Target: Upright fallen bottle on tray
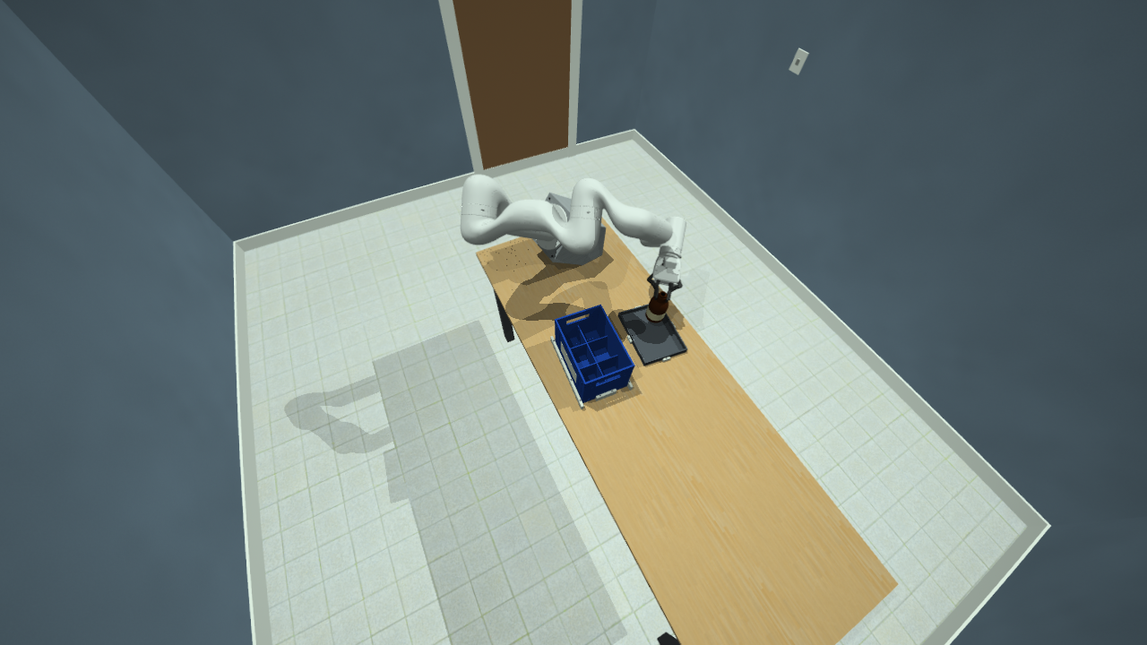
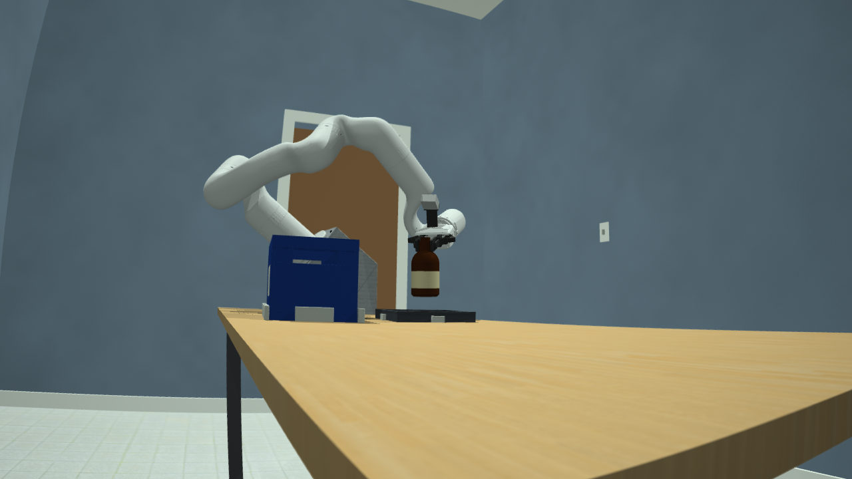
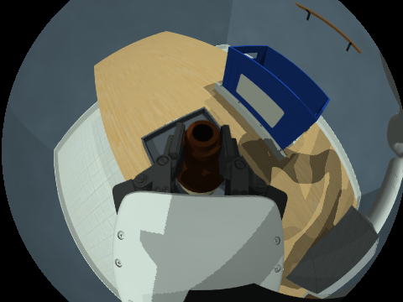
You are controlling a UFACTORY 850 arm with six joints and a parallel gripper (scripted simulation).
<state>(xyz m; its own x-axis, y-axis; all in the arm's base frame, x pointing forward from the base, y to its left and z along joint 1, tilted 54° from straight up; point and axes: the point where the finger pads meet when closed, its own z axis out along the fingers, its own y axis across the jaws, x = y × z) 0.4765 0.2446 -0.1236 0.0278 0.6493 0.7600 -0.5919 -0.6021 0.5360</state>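
My gripper (image 2: 430, 241) is shut on the neck of a brown bottle (image 2: 425, 271) with a cream label. The bottle hangs upright, its base a little above the flat dark tray (image 2: 426, 315). In the overhead view the bottle (image 1: 657, 305) is over the far end of the tray (image 1: 651, 333), and the gripper (image 1: 665, 284) points level along the table towards its near end. In the wrist view the fingers clamp the bottle neck (image 3: 201, 143) on both sides, with the tray (image 3: 166, 137) partly hidden beneath them.
A blue compartmented crate (image 1: 594, 351) stands on the table just left of the tray; it also shows in the side view (image 2: 313, 277) and the wrist view (image 3: 274, 96). The arm's base (image 1: 571, 236) sits at the table's far end. The table edge runs close beside the tray.
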